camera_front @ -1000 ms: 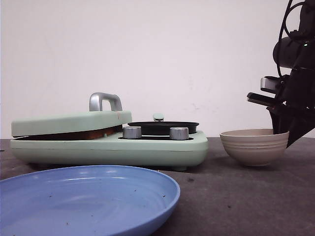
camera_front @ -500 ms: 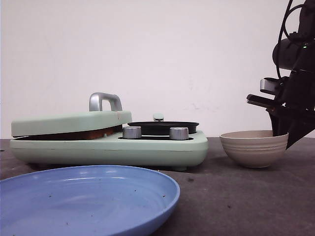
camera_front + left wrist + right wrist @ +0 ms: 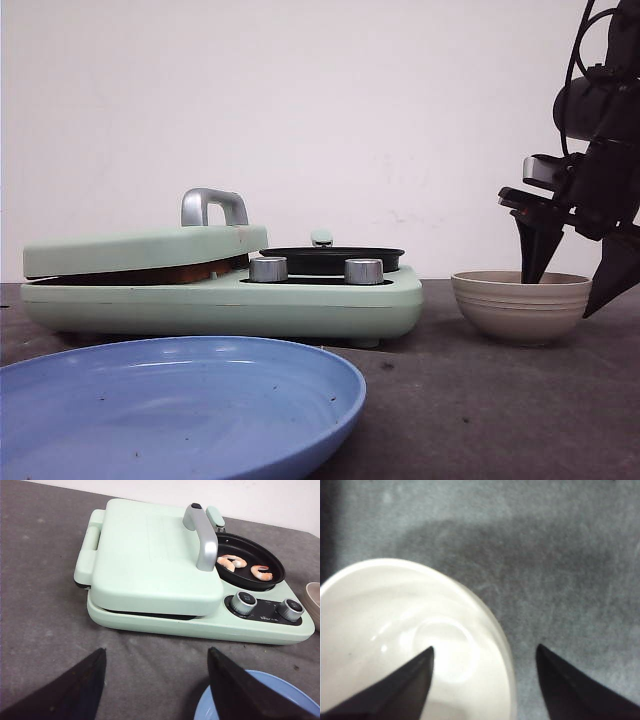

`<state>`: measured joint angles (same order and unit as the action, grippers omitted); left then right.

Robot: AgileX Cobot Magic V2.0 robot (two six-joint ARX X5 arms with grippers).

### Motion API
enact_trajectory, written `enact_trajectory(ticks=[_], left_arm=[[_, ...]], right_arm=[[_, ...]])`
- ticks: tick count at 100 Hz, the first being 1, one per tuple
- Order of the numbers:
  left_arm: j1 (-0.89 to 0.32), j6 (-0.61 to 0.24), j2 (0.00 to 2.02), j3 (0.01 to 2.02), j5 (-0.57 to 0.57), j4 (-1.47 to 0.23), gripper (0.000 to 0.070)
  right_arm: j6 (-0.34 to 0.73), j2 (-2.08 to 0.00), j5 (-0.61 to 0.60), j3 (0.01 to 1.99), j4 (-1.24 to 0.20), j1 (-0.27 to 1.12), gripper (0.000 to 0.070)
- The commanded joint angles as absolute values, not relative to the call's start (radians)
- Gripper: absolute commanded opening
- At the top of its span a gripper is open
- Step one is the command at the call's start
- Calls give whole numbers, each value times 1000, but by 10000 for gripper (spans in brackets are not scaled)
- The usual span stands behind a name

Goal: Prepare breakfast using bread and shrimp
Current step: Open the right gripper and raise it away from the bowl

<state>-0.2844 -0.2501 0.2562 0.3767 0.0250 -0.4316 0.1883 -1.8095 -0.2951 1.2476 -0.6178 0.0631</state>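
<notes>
Straddling bowl (image 3: 519, 305) rim, right pincer (image 3: 570, 270) wide open, empty; bread (image 3: 195, 270) far left.

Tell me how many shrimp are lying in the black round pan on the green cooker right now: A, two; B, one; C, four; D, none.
A: the left wrist view shows two pink shrimp lying apart in the black pan of the green cooker, beside its closed lid.
</notes>
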Motion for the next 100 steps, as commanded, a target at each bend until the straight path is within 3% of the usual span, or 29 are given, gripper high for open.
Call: enact_trajectory(ticks=[1, 28, 50, 92, 100], left_arm=[[-288, -241, 260, 387, 26, -427, 337], [-288, -241, 260, 387, 26, -427, 337], [-288, -245, 260, 387, 26, -427, 337], [-288, -248, 260, 387, 26, -427, 337], [-288, -248, 260, 387, 26, -427, 337]], right_arm=[[167, -1785, -297, 1268, -606, 61, 428], [125, -1633, -231, 1269, -603, 54, 427], [118, -1473, -246, 1269, -614, 47, 427], [110, -1195, -467, 1268, -616, 105, 415], [84, -1164, -492, 1268, -632, 133, 371]])
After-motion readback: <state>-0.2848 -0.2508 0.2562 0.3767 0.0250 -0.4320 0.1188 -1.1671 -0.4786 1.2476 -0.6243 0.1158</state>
